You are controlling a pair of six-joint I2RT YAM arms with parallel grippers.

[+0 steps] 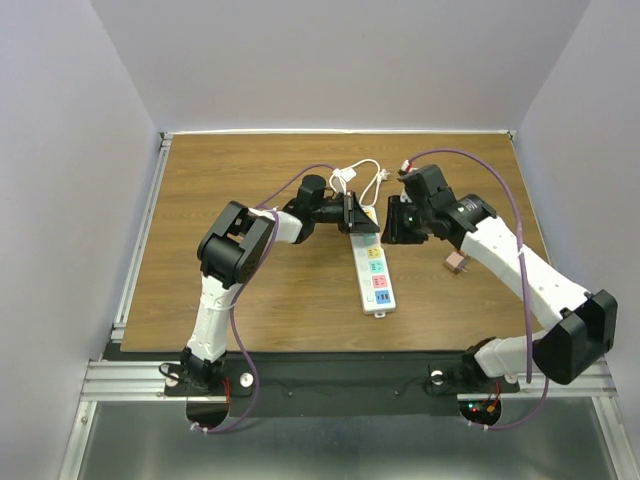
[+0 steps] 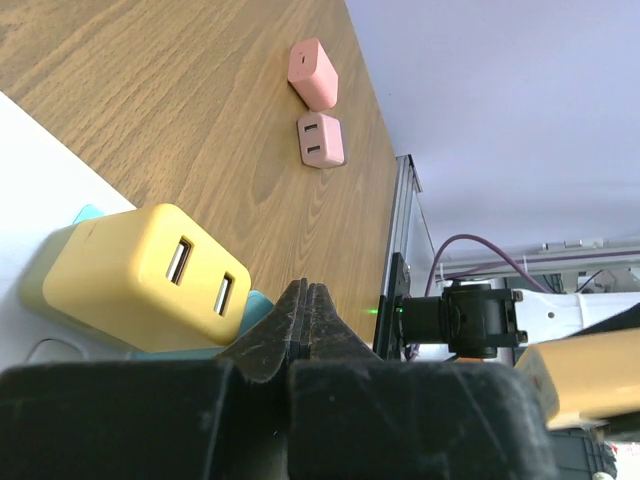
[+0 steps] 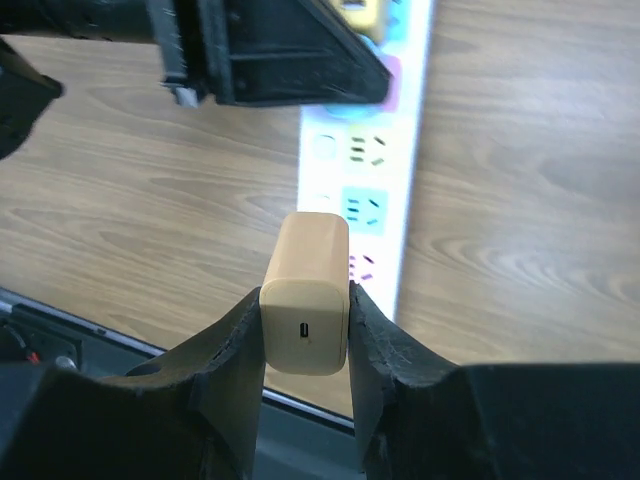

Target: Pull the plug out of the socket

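Observation:
The socket, a long white power strip (image 1: 374, 278) with colour-marked outlets, lies mid-table and shows in the right wrist view (image 3: 368, 150). A yellow two-port plug (image 2: 140, 280) sits in its far end. My left gripper (image 1: 352, 215) is shut and empty, its tips (image 2: 307, 292) right beside the yellow plug over the strip's far end. My right gripper (image 1: 393, 228) is shut on a tan plug (image 3: 306, 300), held clear of the strip just beside it. The tan plug's prongs are hidden.
Two pink plugs (image 2: 315, 72) (image 2: 321, 138) lie loose on the wood to the right of the strip, also seen in the top view (image 1: 456, 263). The strip's white cord (image 1: 360, 178) loops behind it. A metal rail (image 1: 140, 240) edges the table's left side.

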